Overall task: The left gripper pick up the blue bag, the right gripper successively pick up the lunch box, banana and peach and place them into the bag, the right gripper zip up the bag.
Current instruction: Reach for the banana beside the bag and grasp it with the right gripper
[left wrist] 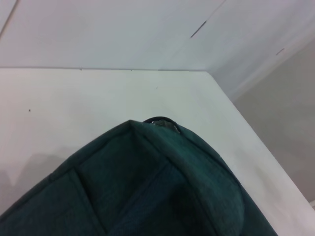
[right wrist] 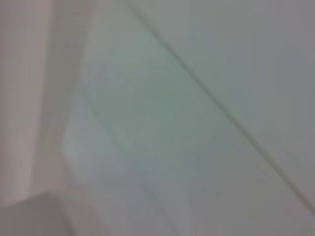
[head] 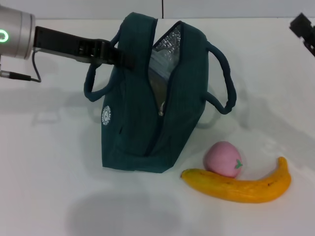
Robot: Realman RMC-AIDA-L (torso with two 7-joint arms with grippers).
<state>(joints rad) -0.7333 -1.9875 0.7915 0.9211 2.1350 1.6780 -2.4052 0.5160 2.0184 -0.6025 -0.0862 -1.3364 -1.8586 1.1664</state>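
While the left gripper [head: 115,55] reaches in from the robot's left and is clamped on the blue bag [head: 147,98] at its upper near-side edge by the handle, the bag stands upright on the white table [head: 49,187], mouth open and foil lining showing. Lunch box isn't visible on the table; something pale seems to sit inside the opening, possibly the box, but I can't confirm it. If so, the first item is done. Banana [head: 241,186] and peach [head: 224,159] are both outside, lying touching each other just beside the bag's right base, peach behind the banana. Zip is undone. So left to do, by my read: banana, peach, then zipping. Right gripper [head: 304,30] sits at the far upper right, well away from the fruit; only a bit of it shows, so can't tell whether its fingers are apart or together, and its wrist view shows only blank surface. Room: plenty of bare table around the fruit on the right and front, with the right handle loop hanging between fruit and opening. Left wrist view shows bag fabric with the table's far edge and corner beyond it.
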